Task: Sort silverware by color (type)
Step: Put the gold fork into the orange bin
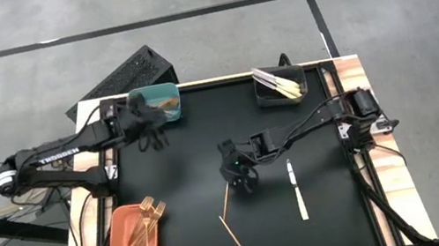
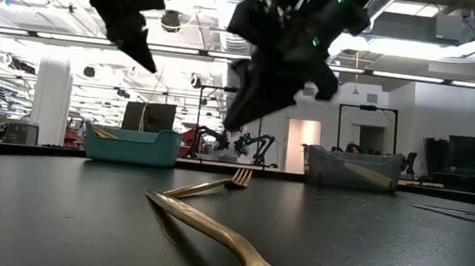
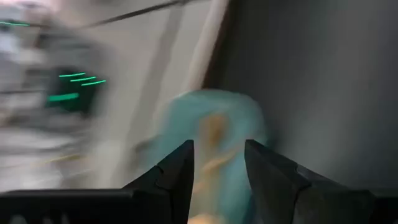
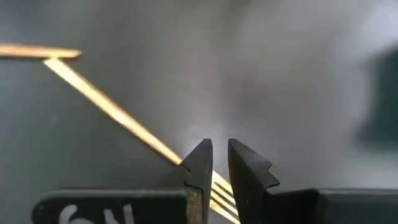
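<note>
Silverware: 2 gold pieces (image 1: 235, 228) lie mid-mat; right gripper (image 1: 240, 176) hovers just above, jaws narrow, empty. Left gripper (image 1: 153, 136), parted and empty, hangs beside the teal bin (image 1: 155, 103).

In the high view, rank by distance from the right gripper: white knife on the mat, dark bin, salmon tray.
From the right gripper:
1. White knife, just to its right on the mat.
2. Dark bin, at the far edge.
3. Salmon tray, near-left corner.

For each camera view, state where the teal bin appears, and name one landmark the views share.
High view: teal bin at the mat's far-left corner.
Low view: left of centre, at the table's far edge.
Left wrist view: blurred, just beyond the left hand.
Right wrist view: not in it.
Shared landmark: the black mat.
</note>
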You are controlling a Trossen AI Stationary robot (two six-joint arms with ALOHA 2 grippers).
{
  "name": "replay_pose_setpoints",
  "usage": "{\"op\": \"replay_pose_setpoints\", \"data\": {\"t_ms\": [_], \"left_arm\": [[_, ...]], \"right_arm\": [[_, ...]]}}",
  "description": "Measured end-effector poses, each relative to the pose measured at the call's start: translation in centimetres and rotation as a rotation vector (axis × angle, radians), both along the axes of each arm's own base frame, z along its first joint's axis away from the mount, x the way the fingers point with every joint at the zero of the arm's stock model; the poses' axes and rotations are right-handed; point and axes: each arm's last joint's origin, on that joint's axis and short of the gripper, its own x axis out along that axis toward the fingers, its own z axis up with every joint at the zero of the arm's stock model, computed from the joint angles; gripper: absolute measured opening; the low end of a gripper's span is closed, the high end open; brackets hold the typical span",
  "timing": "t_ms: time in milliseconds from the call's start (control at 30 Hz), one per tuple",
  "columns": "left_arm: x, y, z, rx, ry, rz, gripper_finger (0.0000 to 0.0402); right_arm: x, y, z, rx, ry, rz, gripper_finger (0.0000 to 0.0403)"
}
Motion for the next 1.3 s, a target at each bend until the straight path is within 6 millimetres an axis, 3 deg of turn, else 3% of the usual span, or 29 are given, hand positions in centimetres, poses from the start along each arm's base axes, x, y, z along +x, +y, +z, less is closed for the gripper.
{"op": "replay_pose_setpoints", "data": {"t_ms": [167, 400, 700, 1033, 1300], "left_arm": [[1.1, -2.7, -0.2, -0.376, -0.237, -0.112, 0.0133], [1.7, -6.1, -2.4, -0.472, -0.331, -0.037, 0.0132], [1.6, -9.7, -5.8, -0.475, -0.505, 0.027, 0.0132], [0.6, -10.7, -8.5, -0.466, -0.604, 0.135, 0.0132], [0.2, -10.7, -9.4, -0.493, -0.623, 0.180, 0.0132]], "right_arm": [[0.5, 0.2, -2.7, 0.020, 0.077, 0.170, 0.0078], [1.1, 0.3, -5.6, 0.013, 0.129, 0.213, 0.0078], [0.9, -0.1, -5.6, -0.051, 0.143, 0.201, 0.0078], [1.7, -0.1, -4.4, -0.115, 0.093, 0.283, 0.0079], [1.6, -1.0, -5.1, -0.083, 0.095, 0.311, 0.0149]]}}
